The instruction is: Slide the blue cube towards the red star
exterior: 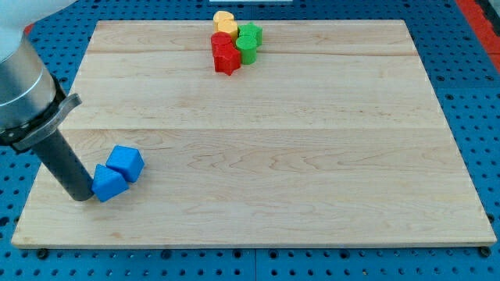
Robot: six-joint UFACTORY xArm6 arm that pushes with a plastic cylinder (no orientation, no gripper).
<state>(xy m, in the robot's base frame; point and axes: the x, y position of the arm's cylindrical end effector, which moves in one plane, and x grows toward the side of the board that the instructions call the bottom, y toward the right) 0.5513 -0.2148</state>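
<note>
The blue cube point(126, 162) lies near the board's lower left corner. A second blue block point(108, 183), wedge-like, touches it on its lower left. My tip point(81, 197) rests on the board against the left side of that second blue block, so the cube is up and to the right of the tip. The red star point(226, 58) lies far off at the view's top centre, with another red block point(221, 42) just above it.
Two yellow blocks point(225, 22) and two green blocks point(249, 36) point(246, 52) crowd around the red star at the top edge of the wooden board point(273, 148). A blue pegboard surrounds the board.
</note>
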